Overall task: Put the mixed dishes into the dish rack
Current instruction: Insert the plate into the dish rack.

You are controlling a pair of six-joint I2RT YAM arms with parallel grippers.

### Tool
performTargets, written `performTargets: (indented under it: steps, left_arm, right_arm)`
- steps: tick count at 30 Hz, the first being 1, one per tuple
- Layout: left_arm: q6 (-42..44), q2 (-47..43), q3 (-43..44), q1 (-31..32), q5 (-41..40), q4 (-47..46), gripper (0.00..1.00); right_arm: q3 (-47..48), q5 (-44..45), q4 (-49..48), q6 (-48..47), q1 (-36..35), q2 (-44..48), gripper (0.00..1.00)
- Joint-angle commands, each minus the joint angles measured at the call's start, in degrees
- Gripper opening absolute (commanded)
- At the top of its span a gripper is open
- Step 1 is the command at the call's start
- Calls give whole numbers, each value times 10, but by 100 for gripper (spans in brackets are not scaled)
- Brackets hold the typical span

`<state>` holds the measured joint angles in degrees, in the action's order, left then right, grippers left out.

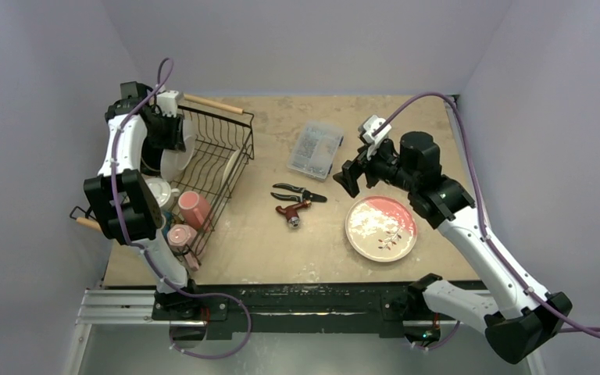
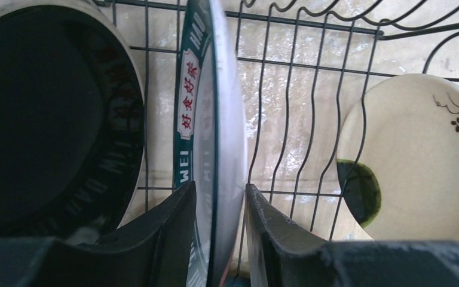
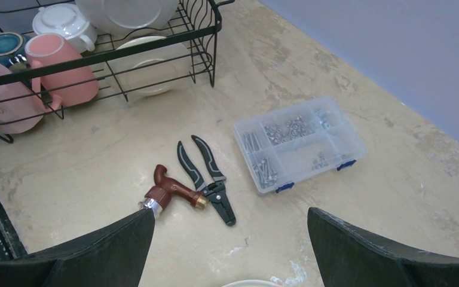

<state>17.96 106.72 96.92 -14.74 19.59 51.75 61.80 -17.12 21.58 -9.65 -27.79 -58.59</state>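
The loading is being judged nearly done. A white round ceramic plate with a teal lettered rim (image 2: 215,119) is being gripped on edge by the left tool (image 2: 219,192), clenched on both its faces, inside the large black wire dish rack (image 1: 238,134). It is being stood between a black-glazed round dish (image 2: 42,119) and a cream ceramic saucer with a dark sprig (image 2: 418,161); whether its lower edge is seated cannot be told. Pink ceramic mugs (image 3: 60,66) and a white ceramic cup (image 3: 60,24) are being carried by the rack. One pink-and-cream round plate (image 1: 381,228) is being left flat on the tan counter (image 1: 281,250), near the right tool (image 3: 230,215), which is being held wide apart, empty.
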Motion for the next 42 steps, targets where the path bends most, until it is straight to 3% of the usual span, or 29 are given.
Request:
performTargets:
  steps: [1,11,18,26,28,30,33,34,35,39,42]
  left_arm:
    - [-24,-12,21,-10,-29,-18,35]
    - [-56,-43,16,-26,-120,-45,44]
    - [-86,-60,15,-35,-137,-60,45]
    - [-119,-98,8,-35,-217,-65,50]
    - [-128,-112,4,-35,-248,-67,55]
    - [-141,-127,1,-35,-294,-70,74]
    - [-190,-151,3,-35,-331,-71,85]
    - [-211,-160,6,-34,-334,-66,96]
    - [-249,-170,11,-34,-336,-61,99]
    - [-378,-207,29,-19,-328,-19,100]
    - [-406,-275,-12,42,-321,-26,100]
  right_arm:
    - [30,-19,-26,-5,2,-6,99]
    - [30,-15,-31,41,2,-8,99]
    - [23,0,-16,73,3,7,99]
    - [26,7,8,91,2,18,99]
    - [27,10,14,92,2,17,99]
    - [30,19,17,114,2,14,99]
    - [44,43,28,131,3,2,99]
    - [48,54,29,140,3,-3,99]
    - [53,65,31,155,2,-9,99]
    - [62,152,47,218,2,-15,99]
    - [48,215,75,275,25,-10,99]
